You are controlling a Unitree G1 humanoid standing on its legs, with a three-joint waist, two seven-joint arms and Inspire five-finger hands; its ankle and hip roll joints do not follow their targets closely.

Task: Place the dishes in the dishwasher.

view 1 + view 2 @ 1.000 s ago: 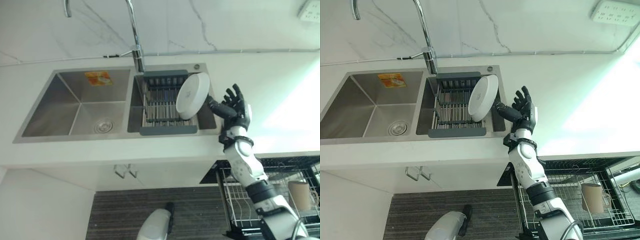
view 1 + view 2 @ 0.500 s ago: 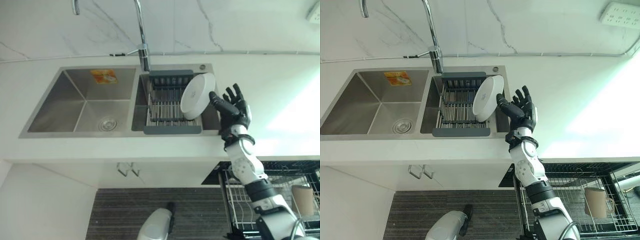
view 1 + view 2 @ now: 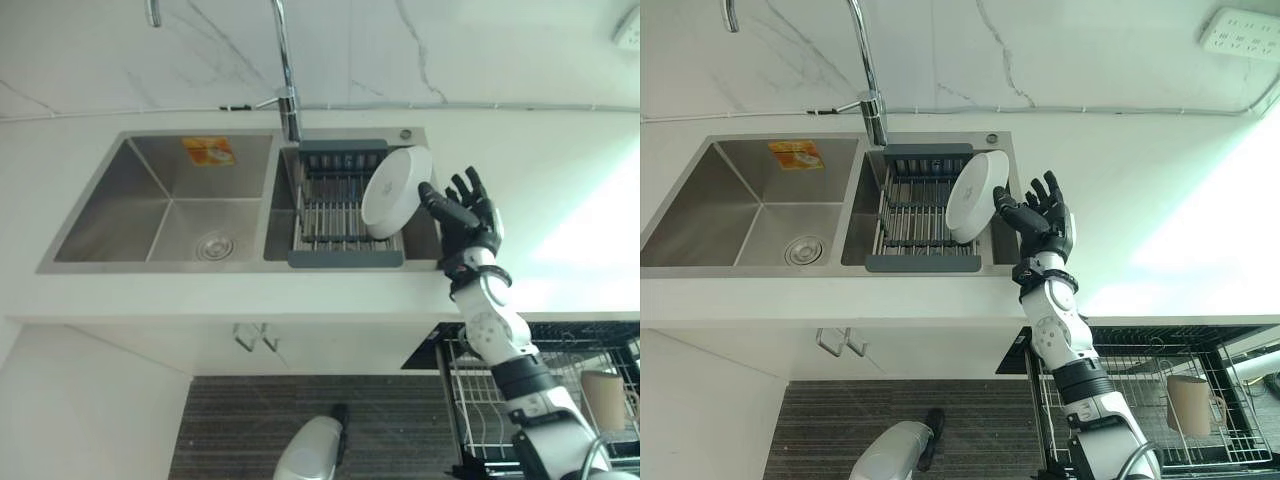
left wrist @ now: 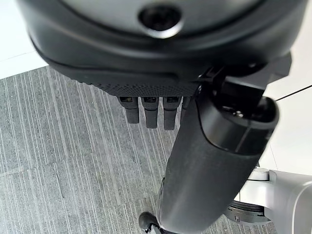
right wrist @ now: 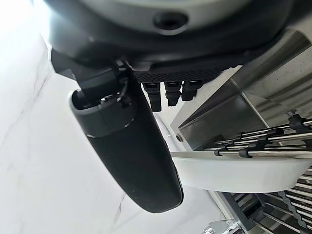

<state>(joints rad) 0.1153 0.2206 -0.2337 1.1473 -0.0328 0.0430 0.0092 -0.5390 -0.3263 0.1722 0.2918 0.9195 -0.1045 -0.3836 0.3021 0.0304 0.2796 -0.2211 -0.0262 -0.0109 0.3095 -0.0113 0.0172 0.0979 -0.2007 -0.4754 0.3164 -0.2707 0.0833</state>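
Sink [image 3: 160, 215] with drying rack [image 3: 345, 215] in its right basin; dishwasher basket [image 3: 1160, 400] pulled out below the counter, near right. A white plate [image 3: 395, 192], round, plain and thick-rimmed, leans tilted on edge at the rack's right end. The right hand [image 3: 465, 215], fingers spread and uncurled, has its thumb [image 5: 131, 146] at the plate's rim. Advisable: set thumb and fingers on opposite faces before lifting clear of the rack bars. The left hand [image 4: 161, 58] hangs above the floor, fingers straight.

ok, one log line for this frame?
right hand: open, thumb at white plate | plate: tilted in sink rack | left hand: idle, open
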